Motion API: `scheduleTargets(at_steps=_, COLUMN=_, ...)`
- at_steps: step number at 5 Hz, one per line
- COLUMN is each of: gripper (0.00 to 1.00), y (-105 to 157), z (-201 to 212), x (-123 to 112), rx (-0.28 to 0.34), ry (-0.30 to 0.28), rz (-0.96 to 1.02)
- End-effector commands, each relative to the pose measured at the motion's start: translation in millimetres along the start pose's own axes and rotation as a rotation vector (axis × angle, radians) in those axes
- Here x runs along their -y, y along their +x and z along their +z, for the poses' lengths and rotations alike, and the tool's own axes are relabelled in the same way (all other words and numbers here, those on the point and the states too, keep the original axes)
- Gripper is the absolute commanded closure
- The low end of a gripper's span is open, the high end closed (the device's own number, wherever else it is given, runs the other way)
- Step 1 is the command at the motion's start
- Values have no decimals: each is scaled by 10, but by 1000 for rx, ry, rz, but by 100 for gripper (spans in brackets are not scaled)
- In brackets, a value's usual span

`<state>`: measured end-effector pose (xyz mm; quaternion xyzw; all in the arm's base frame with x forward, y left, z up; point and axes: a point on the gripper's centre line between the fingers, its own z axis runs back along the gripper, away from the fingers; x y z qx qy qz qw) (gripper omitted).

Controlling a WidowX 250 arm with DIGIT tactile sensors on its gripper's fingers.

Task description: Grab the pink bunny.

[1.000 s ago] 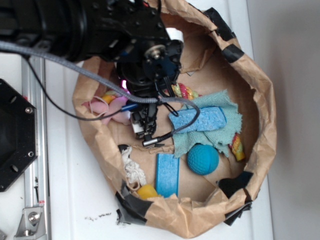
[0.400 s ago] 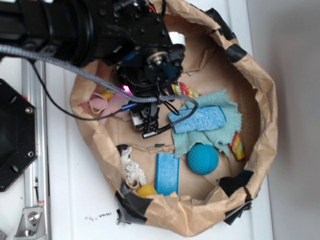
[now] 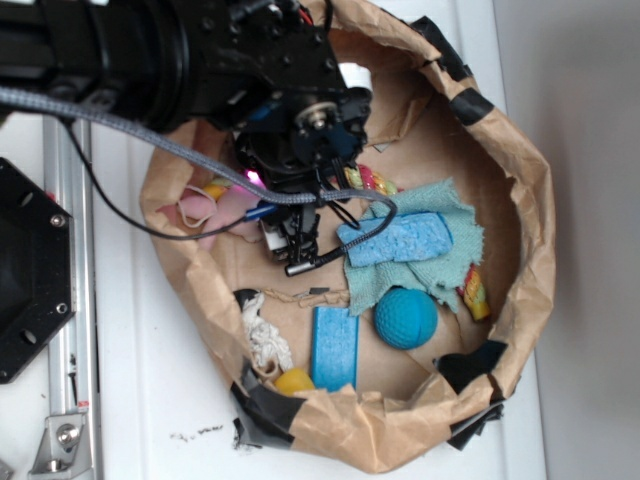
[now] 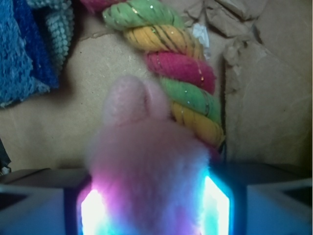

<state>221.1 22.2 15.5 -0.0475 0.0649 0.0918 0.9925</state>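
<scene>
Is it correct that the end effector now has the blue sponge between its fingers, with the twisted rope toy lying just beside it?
Not quite. The wrist view shows the pink bunny, not the blue sponge, between the fingers of the end effector. The twisted rope toy does lie just beside it.

— Where is the arm?
— It reaches in from the upper left, its black wrist pointing down, a grey braided cable looping off it.
— And the claw (image 4: 146, 196)?
— Its two fingers (image 4: 41, 200) sit low at either side of the wrist view, closed against the pink bunny (image 4: 146, 166) pressed between them.
</scene>
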Motion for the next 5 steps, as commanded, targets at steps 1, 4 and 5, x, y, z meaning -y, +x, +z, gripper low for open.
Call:
scheduleTargets(at_steps=1, gripper=100, y=-35, z=866, x=236, rx=241, ry=8, rz=-237)
scheduleTargets(at_steps=4, gripper=100, y=-14, z=1641, x=297, rx=318, ry=69, rz=-280)
scheduleTargets(at_steps=5, gripper=100, y=40, z=1633, x=276, rx=298, ry=123, rz=-276)
